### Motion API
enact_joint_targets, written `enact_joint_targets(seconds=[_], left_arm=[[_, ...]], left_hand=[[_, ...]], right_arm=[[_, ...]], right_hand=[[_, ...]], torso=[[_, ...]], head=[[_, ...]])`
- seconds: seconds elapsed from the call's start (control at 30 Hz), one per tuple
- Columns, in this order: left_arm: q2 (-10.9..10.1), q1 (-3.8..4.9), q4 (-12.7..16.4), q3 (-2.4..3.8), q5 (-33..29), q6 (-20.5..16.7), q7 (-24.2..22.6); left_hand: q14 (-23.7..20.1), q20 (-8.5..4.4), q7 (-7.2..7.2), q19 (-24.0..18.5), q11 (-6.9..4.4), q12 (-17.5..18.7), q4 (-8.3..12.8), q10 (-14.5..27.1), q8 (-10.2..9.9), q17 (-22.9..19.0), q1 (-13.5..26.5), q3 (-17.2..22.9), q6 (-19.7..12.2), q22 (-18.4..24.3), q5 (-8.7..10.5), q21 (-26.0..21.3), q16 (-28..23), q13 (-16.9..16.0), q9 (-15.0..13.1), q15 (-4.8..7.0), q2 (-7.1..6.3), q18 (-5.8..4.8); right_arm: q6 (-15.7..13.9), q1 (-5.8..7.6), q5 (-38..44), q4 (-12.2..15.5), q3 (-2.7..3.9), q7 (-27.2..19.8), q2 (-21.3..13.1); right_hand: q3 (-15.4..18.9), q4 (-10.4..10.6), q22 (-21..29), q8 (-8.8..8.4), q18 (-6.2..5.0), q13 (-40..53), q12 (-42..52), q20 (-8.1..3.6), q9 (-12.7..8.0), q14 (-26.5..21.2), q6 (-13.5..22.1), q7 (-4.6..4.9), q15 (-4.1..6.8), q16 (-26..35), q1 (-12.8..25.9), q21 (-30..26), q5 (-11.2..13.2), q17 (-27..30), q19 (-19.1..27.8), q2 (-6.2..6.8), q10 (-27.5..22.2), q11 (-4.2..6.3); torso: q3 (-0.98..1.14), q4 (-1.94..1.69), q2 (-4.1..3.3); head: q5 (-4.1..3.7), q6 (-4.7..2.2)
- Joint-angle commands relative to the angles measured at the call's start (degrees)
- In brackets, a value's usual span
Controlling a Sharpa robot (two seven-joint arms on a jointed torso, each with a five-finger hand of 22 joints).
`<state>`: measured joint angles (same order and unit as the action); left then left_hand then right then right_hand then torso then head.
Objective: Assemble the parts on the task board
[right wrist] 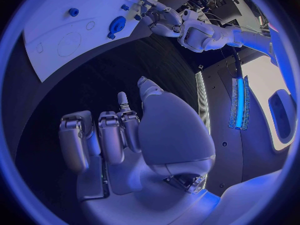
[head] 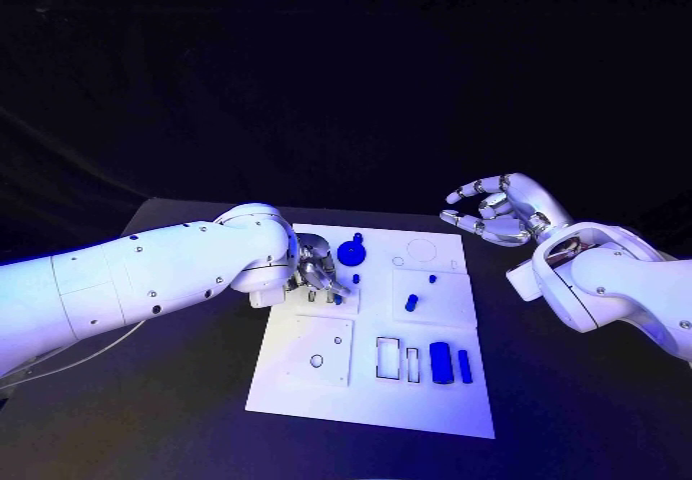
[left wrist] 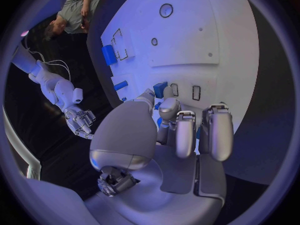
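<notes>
We see left hand over board, fingers curled toward it, fingertips at small blue part beside two slots. Whether fingers grip part, we cannot tell. Other blue parts lie near board edge by rectangular cutouts. Right hand hangs apart, off board, fingers spread.

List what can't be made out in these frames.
- Head view: whether the left hand holds a part; its fingertips cover that spot on the task board.
- Left wrist view: the palm hides the blue pieces under the fingers.
- Right wrist view: the task board's lower end is cut off by the edge.
</notes>
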<state>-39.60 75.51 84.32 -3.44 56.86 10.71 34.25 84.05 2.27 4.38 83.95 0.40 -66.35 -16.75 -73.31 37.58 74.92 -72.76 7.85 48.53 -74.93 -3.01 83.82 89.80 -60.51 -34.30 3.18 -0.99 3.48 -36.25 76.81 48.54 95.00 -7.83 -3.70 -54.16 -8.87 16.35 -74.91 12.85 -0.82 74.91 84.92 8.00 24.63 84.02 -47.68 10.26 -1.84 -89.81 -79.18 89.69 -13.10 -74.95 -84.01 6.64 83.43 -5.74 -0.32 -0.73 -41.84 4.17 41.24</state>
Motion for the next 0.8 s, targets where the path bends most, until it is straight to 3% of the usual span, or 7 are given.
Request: enact_joint_targets(seconds=[0.03,0.07,0.57,0.77,0.8], left_arm=[[0.14,0.07,0.08,0.01,-0.64,1.45,-0.14],[0.13,0.07,0.07,0.01,-0.67,1.53,-0.19],[0.30,0.06,-0.26,0.01,-0.88,1.79,-0.45],[0.36,0.06,-0.36,0.01,-1.35,1.02,-0.71],[0.36,0.06,-0.37,0.00,-1.49,0.87,-0.77]], left_hand=[[5.95,-0.50,-0.08,1.03,-0.33,-0.09,-0.02,0.11,0.15,15.08,-0.18,0.15,-0.41,-2.73,0.15,0.39,0.20,0.02,-0.05,0.35,-0.54,-0.97],[5.95,-0.46,-0.04,1.01,-0.33,-0.14,-0.03,0.03,0.08,15.08,0.73,3.14,-0.32,-2.86,0.16,0.45,0.20,-0.07,-0.49,0.32,-1.73,-0.99],[5.95,-0.46,-0.13,1.00,-0.39,-0.23,0.06,-0.11,-0.05,15.08,1.32,7.55,-0.28,-3.04,0.15,0.53,0.20,-0.23,-1.06,0.36,-2.85,-1.00],[5.95,-0.58,-0.26,0.99,-0.49,-0.07,0.18,0.00,-0.20,15.08,0.41,13.01,-0.44,-3.13,0.22,0.55,0.20,-0.17,-1.54,0.53,-3.63,-1.00],[5.95,-0.71,-0.33,1.00,-0.70,0.04,0.60,0.07,-0.20,15.08,-0.88,16.27,-0.58,-3.20,0.19,0.58,0.20,-0.12,-1.79,0.61,-3.60,-1.00]], right_arm=[[0.53,-0.07,0.69,-0.02,0.00,-0.13,0.06],[0.50,-0.09,0.69,-0.02,0.00,-0.16,0.05],[0.33,-0.13,0.69,0.07,0.00,-0.29,-0.06],[0.33,-0.14,0.69,0.09,0.00,-0.30,-0.13],[0.34,-0.14,0.69,0.09,0.00,-0.31,-0.14]], right_hand=[[-0.20,0.02,-15.09,0.39,0.82,8.48,-0.20,-0.53,0.00,5.59,-0.21,-0.03,0.44,0.23,-0.29,0.31,-0.20,-13.50,-5.99,-0.19,-0.02,0.22],[-0.23,0.02,-15.09,0.42,0.82,8.49,-0.19,-0.54,0.00,5.59,-0.24,-0.04,0.45,0.23,-0.29,0.31,-0.27,-13.51,-5.99,-0.21,0.00,0.22],[-0.26,0.02,-15.09,0.45,0.82,8.58,-0.11,-0.55,0.00,5.60,-0.27,-0.05,0.46,0.21,-0.30,0.31,-0.34,-13.57,-5.99,-0.23,0.10,0.23],[-0.26,0.02,-15.09,0.45,0.82,8.58,-0.11,-0.55,0.00,5.60,-0.27,-0.05,0.46,0.21,-0.30,0.31,-0.34,-13.57,-5.99,-0.23,0.10,0.23],[-0.26,0.02,-15.09,0.45,0.82,8.58,-0.11,-0.55,0.00,5.60,-0.27,-0.05,0.46,0.21,-0.30,0.31,-0.34,-13.57,-5.99,-0.23,0.10,0.23]], torso=[[0.01,0.01,-0.03],[0.01,-0.01,-0.02],[0.00,0.02,-0.02],[0.03,0.00,0.00],[0.03,-0.02,0.00]], head=[[-0.02,0.05],[-0.04,0.04],[-0.15,0.19],[-0.18,0.27],[-0.20,0.23]])
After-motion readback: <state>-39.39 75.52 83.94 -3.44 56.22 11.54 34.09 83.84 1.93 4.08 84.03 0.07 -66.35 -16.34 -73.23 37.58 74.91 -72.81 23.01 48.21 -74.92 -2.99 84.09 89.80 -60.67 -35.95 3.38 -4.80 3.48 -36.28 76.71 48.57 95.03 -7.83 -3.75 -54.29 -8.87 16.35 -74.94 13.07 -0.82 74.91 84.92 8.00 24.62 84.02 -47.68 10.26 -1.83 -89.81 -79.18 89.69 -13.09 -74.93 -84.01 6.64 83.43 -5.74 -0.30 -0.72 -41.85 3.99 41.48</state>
